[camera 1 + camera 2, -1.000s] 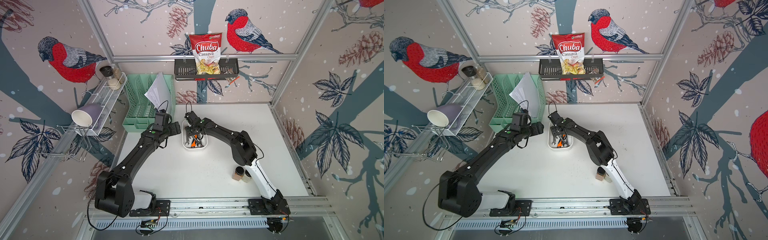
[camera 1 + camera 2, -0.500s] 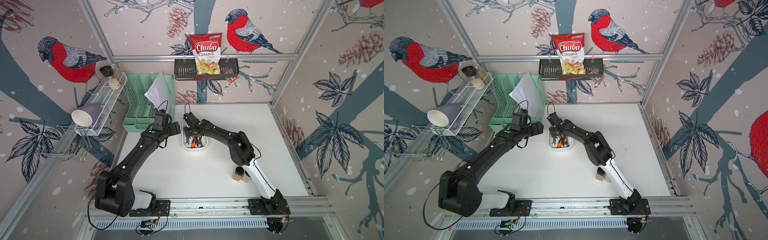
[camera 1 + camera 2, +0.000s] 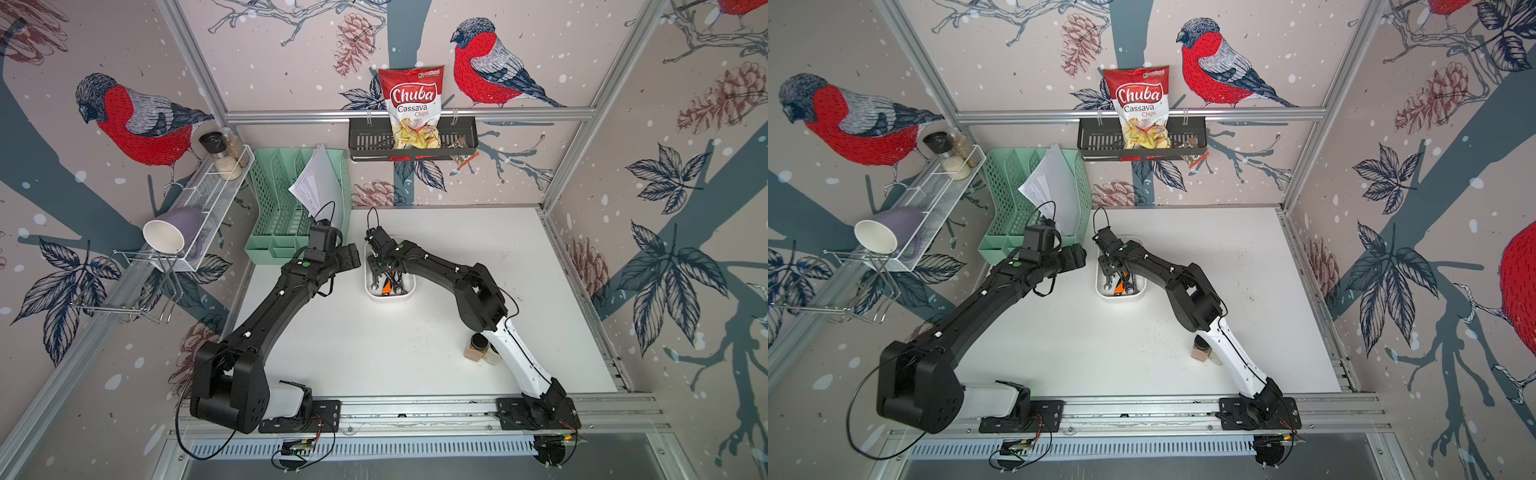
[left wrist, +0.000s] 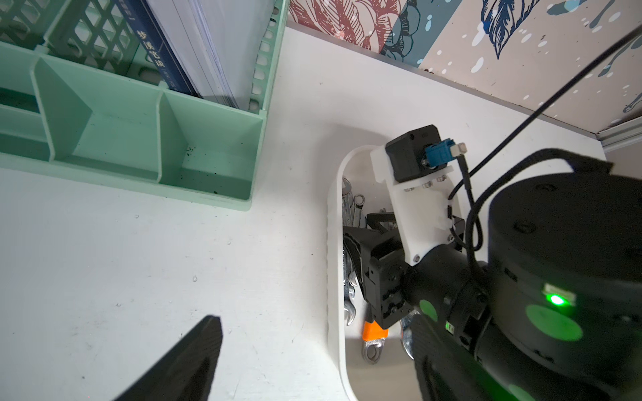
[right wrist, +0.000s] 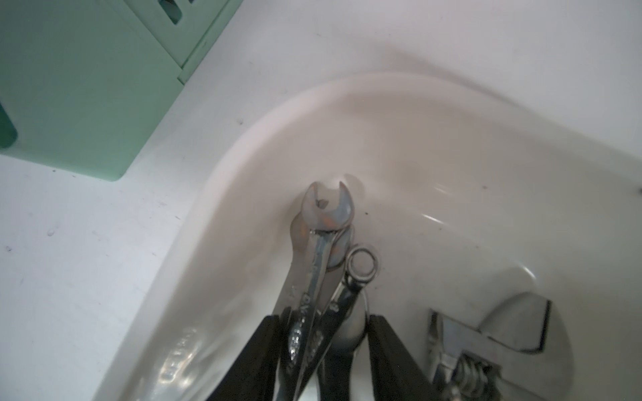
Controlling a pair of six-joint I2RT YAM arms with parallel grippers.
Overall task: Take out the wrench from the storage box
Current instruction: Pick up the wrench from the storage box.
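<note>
1. My right jaws are down inside the storage box (image 5: 243,139), part open; their fingers (image 5: 255,357) flank the shaft of the wrench (image 5: 328,211). Whether they pinch it, I cannot tell.
2. The wrench lies in the storage box, head at its rounded corner, beside other wrenches (image 5: 344,295).
3. My left jaws stand open and empty, just beside the storage box.
4. The storage box rests on the surface (image 3: 478,257).

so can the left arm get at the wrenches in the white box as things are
Probably not: the right tool sits down in the storage box, straddling the wrenches and covering much of the opening. The left tool hangs beside the rim.
</note>
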